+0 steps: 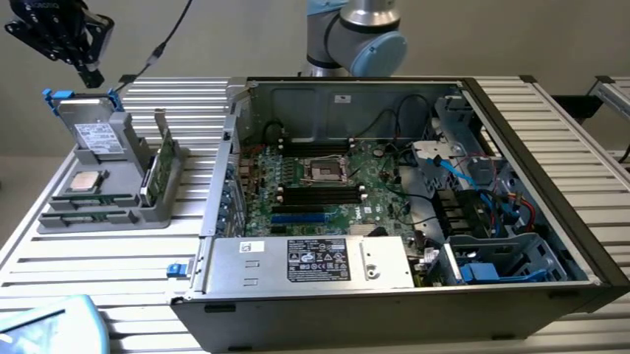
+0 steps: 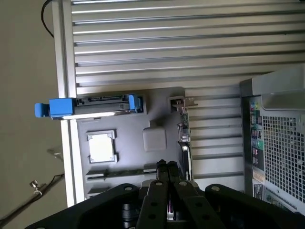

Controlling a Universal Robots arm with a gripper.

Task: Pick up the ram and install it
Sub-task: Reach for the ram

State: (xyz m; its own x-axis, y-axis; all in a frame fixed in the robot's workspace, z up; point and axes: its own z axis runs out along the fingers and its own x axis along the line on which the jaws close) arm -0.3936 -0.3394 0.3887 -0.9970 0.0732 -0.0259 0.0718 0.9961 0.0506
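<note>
The ram [image 1: 91, 198] is a narrow green stick lying in the front part of a grey parts holder [image 1: 128, 158] on the exterior view's left. A second green stick [image 1: 85, 217] lies just in front of it. My gripper [image 1: 91, 77] hangs high above the holder's middle, shut and holding nothing. In the wrist view the shut fingertips [image 2: 165, 167] point down over the holder [image 2: 155, 138], close to a thin edge-on strip [image 2: 119, 172] that may be the ram. The open computer case [image 1: 532, 147] shows its motherboard [image 1: 325, 184] with black memory slots [image 1: 317, 195].
The holder also carries a hard drive with a blue caddy [image 2: 95, 106], a square silver CPU [image 2: 101, 147] and an upright green expansion card [image 1: 162, 166]. A power supply [image 1: 315, 259] fills the case's front. The slatted metal table [image 1: 99, 258] surrounds everything.
</note>
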